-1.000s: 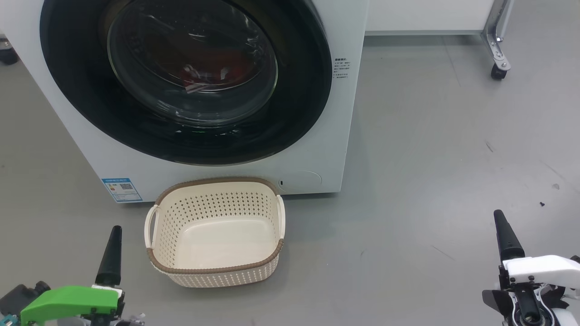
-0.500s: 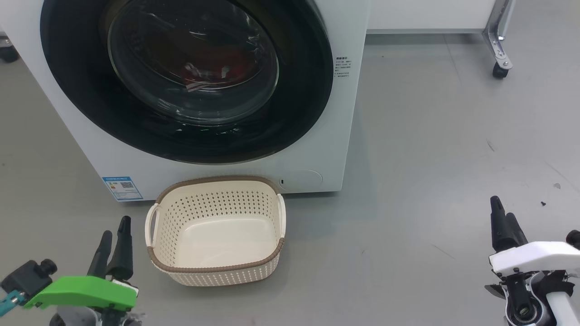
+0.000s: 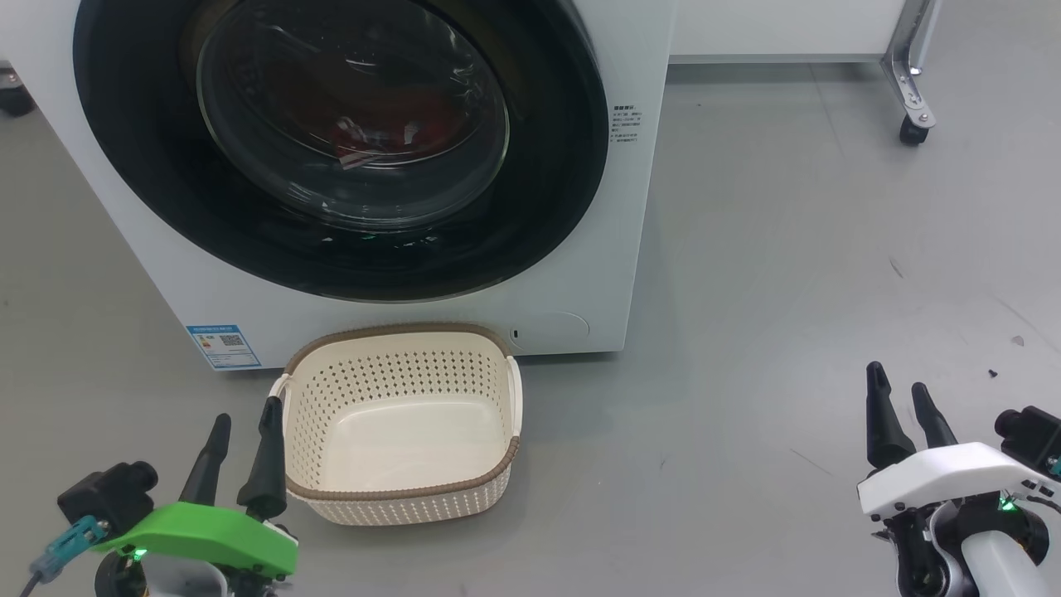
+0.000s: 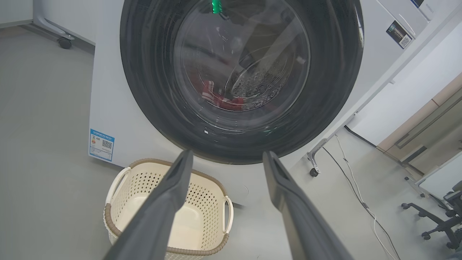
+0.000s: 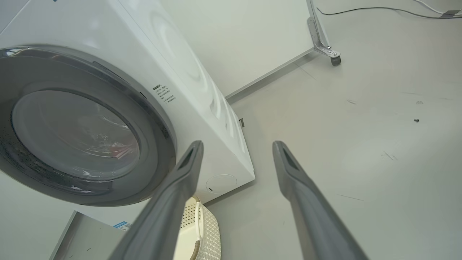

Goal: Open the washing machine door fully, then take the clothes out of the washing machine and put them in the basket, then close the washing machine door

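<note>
The washing machine (image 3: 630, 249) fills the upper left of the head view, with its washing machine door (image 3: 149, 191) shut. Red clothes (image 3: 414, 116) show dimly through the glass and also in the left wrist view (image 4: 223, 103). The basket (image 3: 390, 330) stands empty on the floor against the machine's front. My left gripper (image 3: 246, 412) is open and empty just left of the basket, its inner finger close to the basket's left handle. My right gripper (image 3: 895, 377) is open and empty over bare floor far to the right. In its wrist view the right gripper (image 5: 238, 143) points past the machine's right corner.
A metal leg on a caster (image 3: 912, 99) stands at the back right. In the left wrist view a cable (image 4: 357, 191) runs along the floor to the machine's right, with an office chair base (image 4: 440, 220) beyond. Small debris (image 3: 991, 373) lies near my right gripper.
Both wrists have turned so each gripper now shows two spread fingers. The left gripper moved right toward the basket; the right gripper shifted left. Door and basket are unmoved.
</note>
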{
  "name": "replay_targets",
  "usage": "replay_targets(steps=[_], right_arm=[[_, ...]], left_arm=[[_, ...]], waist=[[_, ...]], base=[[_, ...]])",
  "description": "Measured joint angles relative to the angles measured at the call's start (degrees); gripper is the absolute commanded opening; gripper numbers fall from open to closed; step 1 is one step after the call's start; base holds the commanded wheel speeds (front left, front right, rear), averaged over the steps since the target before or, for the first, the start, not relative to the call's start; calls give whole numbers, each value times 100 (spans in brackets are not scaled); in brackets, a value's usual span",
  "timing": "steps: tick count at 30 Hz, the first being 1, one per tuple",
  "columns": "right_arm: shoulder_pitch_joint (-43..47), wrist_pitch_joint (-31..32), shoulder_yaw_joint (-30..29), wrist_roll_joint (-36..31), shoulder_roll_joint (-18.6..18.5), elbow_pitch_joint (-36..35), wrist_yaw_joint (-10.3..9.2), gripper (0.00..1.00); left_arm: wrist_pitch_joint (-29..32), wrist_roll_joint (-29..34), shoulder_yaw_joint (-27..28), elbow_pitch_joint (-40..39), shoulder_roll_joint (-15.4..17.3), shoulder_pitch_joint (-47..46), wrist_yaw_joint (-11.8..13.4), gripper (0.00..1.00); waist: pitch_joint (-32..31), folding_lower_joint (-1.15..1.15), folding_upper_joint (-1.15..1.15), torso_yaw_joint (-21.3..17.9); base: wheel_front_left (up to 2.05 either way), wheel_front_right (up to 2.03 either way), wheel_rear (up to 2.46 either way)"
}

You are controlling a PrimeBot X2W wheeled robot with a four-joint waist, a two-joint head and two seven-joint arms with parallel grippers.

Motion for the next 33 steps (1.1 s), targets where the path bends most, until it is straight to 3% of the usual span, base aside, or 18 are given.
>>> replay_targets(steps=[33], right_arm=[[1,-610,552,-2440,1,89,-237,100]], left_arm=[[-605,2409,-344,137,-91,4,400,100]], waist=[[4,0,0,-2]], base=[[0,0,0]])
